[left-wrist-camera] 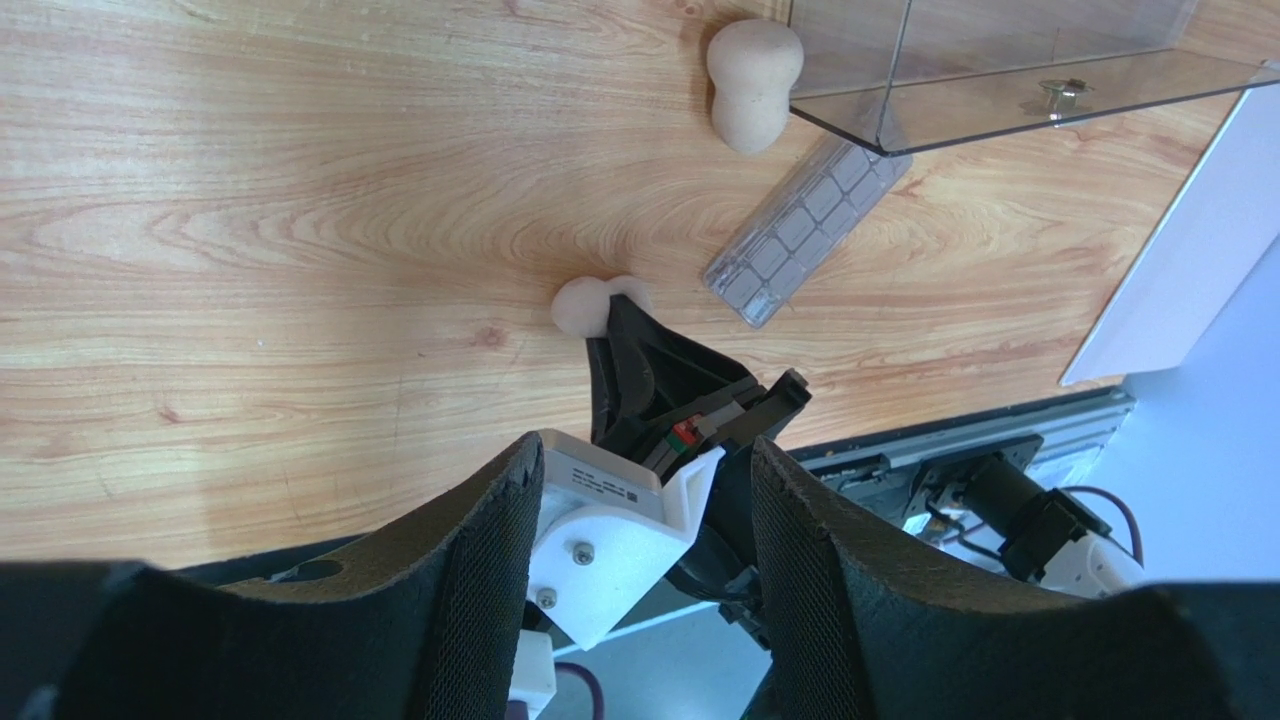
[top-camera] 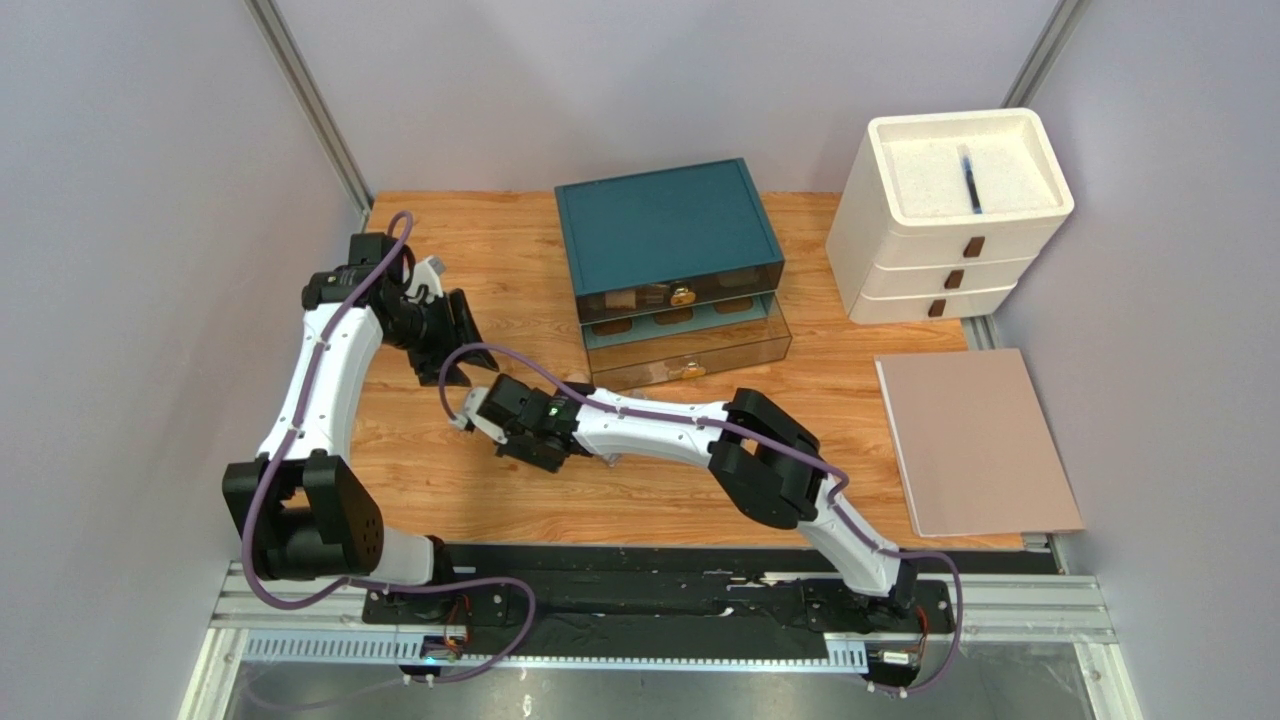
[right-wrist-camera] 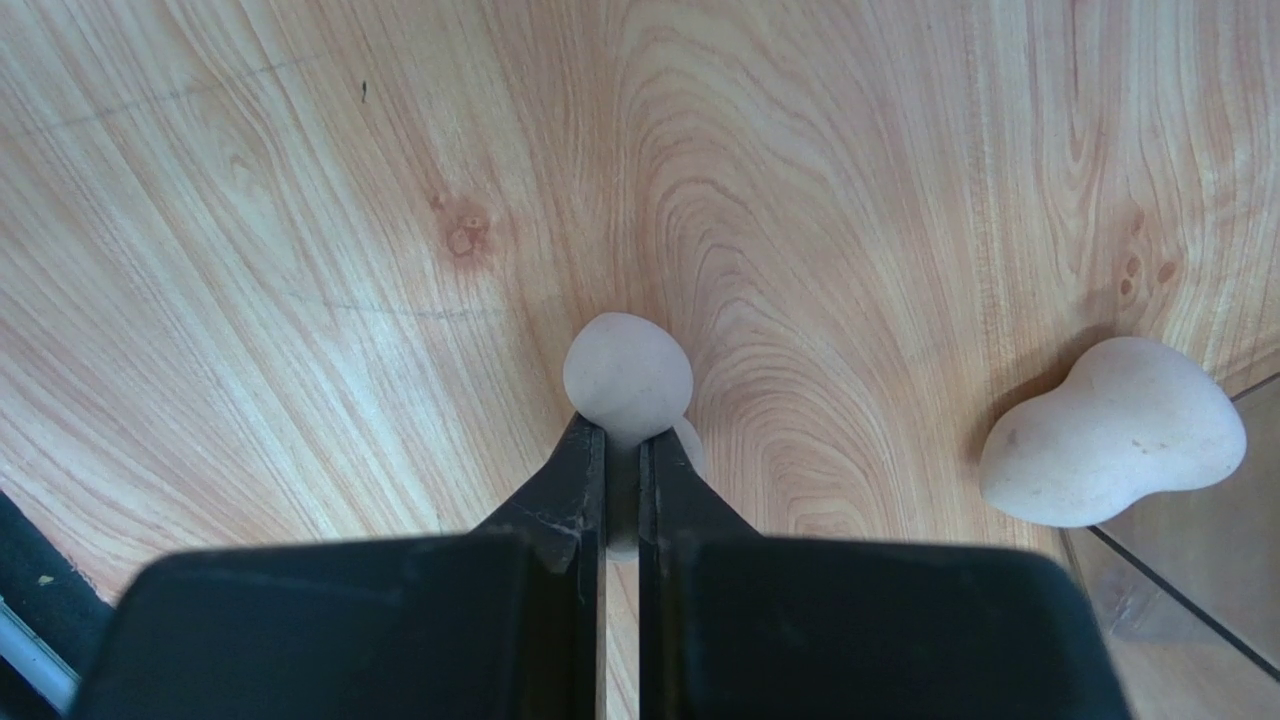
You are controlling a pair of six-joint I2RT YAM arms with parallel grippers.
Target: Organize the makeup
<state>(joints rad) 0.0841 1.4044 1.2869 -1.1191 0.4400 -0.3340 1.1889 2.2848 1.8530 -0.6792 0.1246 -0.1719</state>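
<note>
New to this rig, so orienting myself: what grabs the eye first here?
The right gripper, shut on a beige sponge in the middle of the table. A second sponge lies free beside it, by the clear drawer pulled out of the teal box at the back.

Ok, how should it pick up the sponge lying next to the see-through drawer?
Pinch that sponge across its narrow waist, coming straight down from above. It lies on its side with the dip showing, and the clear drawer sits close beside it, so a sideways approach looks crowded.
</note>
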